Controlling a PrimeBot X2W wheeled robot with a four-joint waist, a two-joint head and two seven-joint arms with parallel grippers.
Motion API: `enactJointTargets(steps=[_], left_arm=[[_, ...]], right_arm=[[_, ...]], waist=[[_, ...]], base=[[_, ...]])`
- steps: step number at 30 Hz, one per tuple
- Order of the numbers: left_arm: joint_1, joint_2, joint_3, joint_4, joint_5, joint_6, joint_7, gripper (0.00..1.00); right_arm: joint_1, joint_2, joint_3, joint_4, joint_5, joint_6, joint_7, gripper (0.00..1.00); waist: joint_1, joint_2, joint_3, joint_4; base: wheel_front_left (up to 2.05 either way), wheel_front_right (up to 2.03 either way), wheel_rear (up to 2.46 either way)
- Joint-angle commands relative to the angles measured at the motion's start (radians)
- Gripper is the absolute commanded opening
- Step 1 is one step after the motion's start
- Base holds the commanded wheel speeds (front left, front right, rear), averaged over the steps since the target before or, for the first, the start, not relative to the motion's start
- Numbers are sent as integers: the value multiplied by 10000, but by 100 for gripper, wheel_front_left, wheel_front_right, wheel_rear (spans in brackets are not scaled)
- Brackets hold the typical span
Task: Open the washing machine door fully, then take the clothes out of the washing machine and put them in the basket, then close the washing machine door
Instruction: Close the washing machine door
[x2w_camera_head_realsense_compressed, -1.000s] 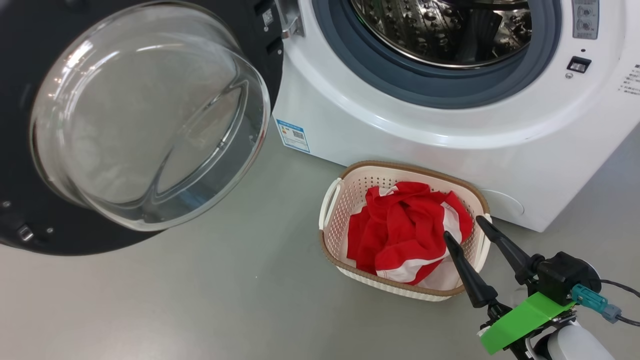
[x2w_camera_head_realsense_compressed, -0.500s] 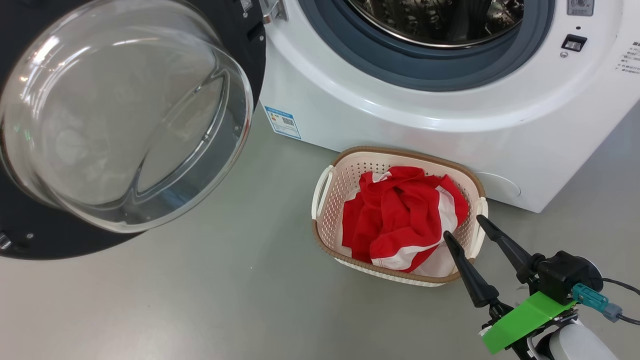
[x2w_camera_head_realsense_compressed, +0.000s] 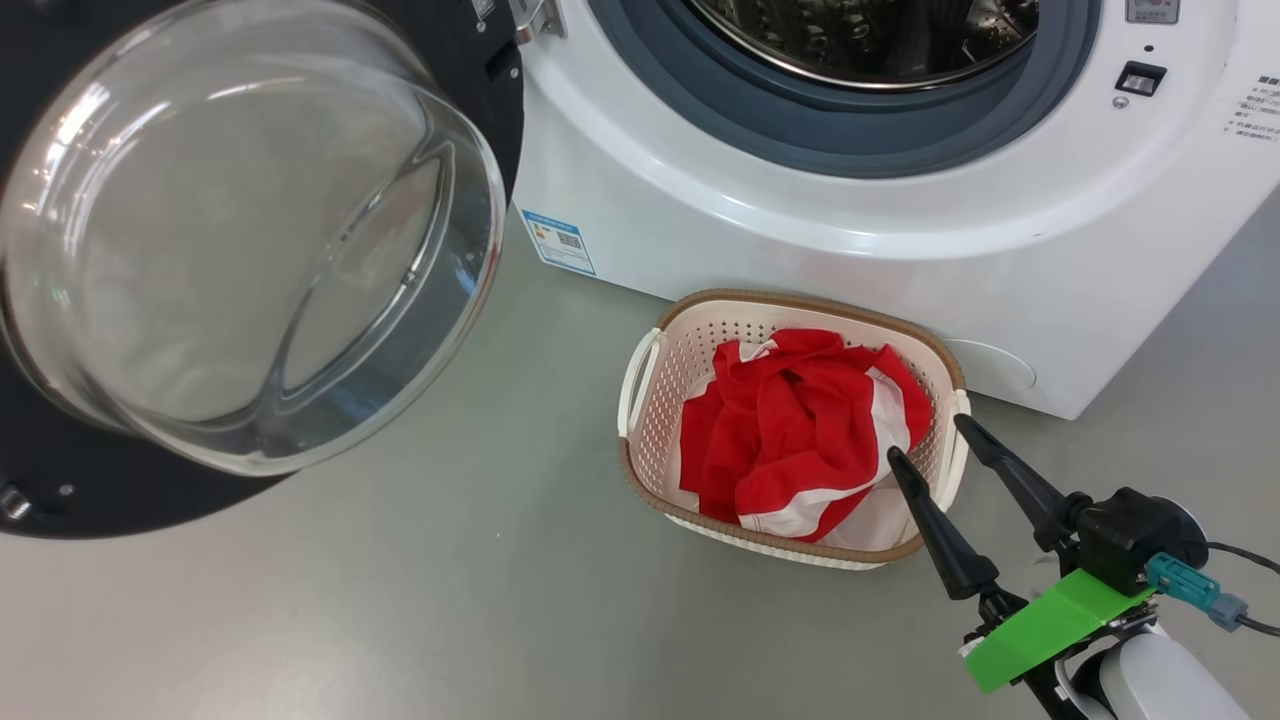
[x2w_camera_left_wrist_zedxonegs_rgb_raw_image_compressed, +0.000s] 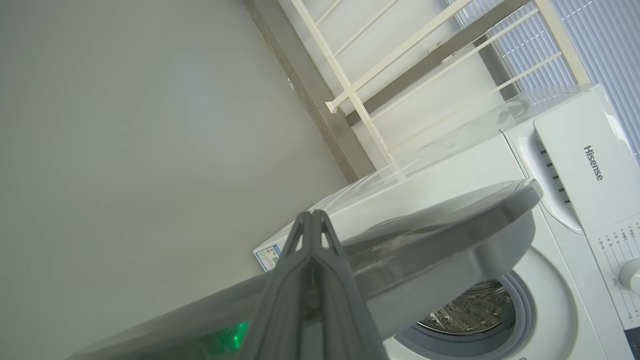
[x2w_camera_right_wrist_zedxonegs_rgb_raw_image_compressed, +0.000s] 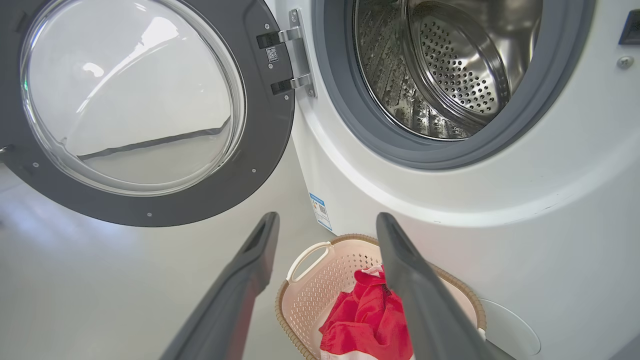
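Observation:
The washing machine door (x2w_camera_head_realsense_compressed: 250, 250) stands swung wide open at the left, its glass bowl facing me. The white washing machine (x2w_camera_head_realsense_compressed: 800, 230) shows a bare steel drum (x2w_camera_right_wrist_zedxonegs_rgb_raw_image_compressed: 450, 75). On the floor against its front sits the basket (x2w_camera_head_realsense_compressed: 800, 298), with the red and white clothes (x2w_camera_head_realsense_compressed: 790, 430) piled inside. My right gripper (x2w_camera_head_realsense_compressed: 928, 438) hovers open at the basket's right end, nothing between its fingers. In the left wrist view my left gripper (x2w_camera_left_wrist_zedxonegs_rgb_raw_image_compressed: 312, 214) is shut on nothing, just by the door's grey outer rim (x2w_camera_left_wrist_zedxonegs_rgb_raw_image_compressed: 450, 225); I cannot tell if it touches.
Grey floor (x2w_camera_head_realsense_compressed: 450, 600) stretches in front of the basket and under the door. A blue label (x2w_camera_head_realsense_compressed: 558, 240) marks the machine's lower left corner. A white rail frame (x2w_camera_left_wrist_zedxonegs_rgb_raw_image_compressed: 360, 95) stands behind the machine against the wall.
The head camera has shifted, so the whole picture slid up and left. The right gripper stays open by the basket, and the clothes lie as before.

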Motion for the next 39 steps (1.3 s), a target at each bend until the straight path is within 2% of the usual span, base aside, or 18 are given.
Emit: enactJointTargets(steps=[1, 12, 21, 31, 39], left_arm=[[202, 503, 66, -266, -114, -101, 259, 0], [1392, 577, -319, -2491, -843, -101, 1916, 0], [2492, 426, -359, -4977, -1713, -101, 2862, 0], [3505, -258, -657, -7812, -2480, -101, 3555, 0], [3424, -1088, -1332, -9223, -2558, -101, 3742, 0]], right_arm=[[-108, -50, 191, -241, -61, 16, -119, 100], [35, 33, 14, -276, -89, 16, -119, 100], [128, 94, -81, -316, -105, 16, -119, 100], [303, 202, -391, -385, -119, 16, -119, 100], [366, 323, -551, -441, -158, 16, -119, 100]], waist=[[-1, -1, -6, 3], [-1, -1, -215, 78], [-1, -1, -402, 0], [-1, -1, -601, -370], [-1, -1, -666, -964]], base=[[0, 0, 0], [0, 0, 0], [0, 0, 0], [0, 0, 0], [0, 0, 0]])
